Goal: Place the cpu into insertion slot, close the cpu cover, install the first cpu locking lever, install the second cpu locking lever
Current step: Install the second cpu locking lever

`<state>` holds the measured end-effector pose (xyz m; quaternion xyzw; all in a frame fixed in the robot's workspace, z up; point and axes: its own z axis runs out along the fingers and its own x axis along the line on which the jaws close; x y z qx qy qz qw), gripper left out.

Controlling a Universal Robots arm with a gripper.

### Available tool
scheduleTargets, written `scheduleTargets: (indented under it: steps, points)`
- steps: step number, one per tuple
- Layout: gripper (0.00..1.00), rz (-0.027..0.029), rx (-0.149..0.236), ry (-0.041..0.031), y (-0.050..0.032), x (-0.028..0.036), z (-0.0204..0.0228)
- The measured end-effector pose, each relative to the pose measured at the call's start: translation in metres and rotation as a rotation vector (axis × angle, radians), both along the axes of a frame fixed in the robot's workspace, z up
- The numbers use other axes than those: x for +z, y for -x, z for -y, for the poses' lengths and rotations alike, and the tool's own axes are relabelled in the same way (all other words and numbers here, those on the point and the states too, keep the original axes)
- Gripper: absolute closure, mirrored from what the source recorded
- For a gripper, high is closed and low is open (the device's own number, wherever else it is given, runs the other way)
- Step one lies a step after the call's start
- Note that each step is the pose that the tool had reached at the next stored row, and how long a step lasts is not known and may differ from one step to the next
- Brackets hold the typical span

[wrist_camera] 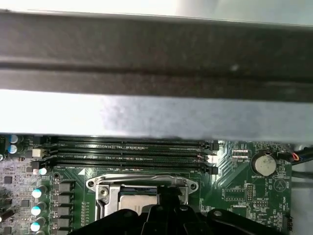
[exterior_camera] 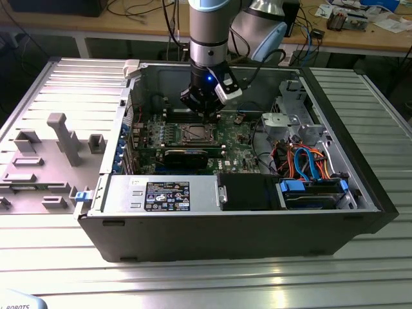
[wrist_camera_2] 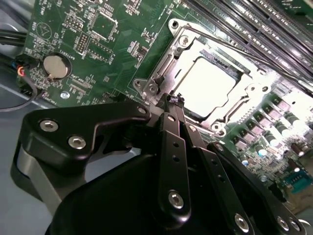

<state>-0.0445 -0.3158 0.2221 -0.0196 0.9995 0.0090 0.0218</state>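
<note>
**One arm low over the socket**

One gripper (exterior_camera: 205, 106) hangs inside the open computer case (exterior_camera: 360, 193) in the exterior view, just above the insertion slot (exterior_camera: 195, 134) on the green circuit board (exterior_camera: 239, 145).

In the second wrist view its black fingers (wrist_camera_2: 171, 127) are pinched together, tips at the edge of the cpu cover (wrist_camera_2: 166, 66), which lies flat around the seated cpu (wrist_camera_2: 210, 85).

In the first wrist view the cover's rim (wrist_camera: 142, 183) sits below the memory slots (wrist_camera: 127, 152).

Gripper (wrist_camera: 168, 193) tip over the cpu cover (wrist_camera: 142, 188) edge, beside long black memory slots (wrist_camera: 129, 152).
</note>
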Motion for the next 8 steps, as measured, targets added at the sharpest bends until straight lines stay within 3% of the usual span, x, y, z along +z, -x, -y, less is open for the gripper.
scheduleTargets:
  steps: [4,8]
  points:
    - [0.89,0.0,0.0,0.0013,0.0,0.0022,0.0038]
    - [0.89,0.0001,0.0,0.0013,0.0,0.0022,0.0044]
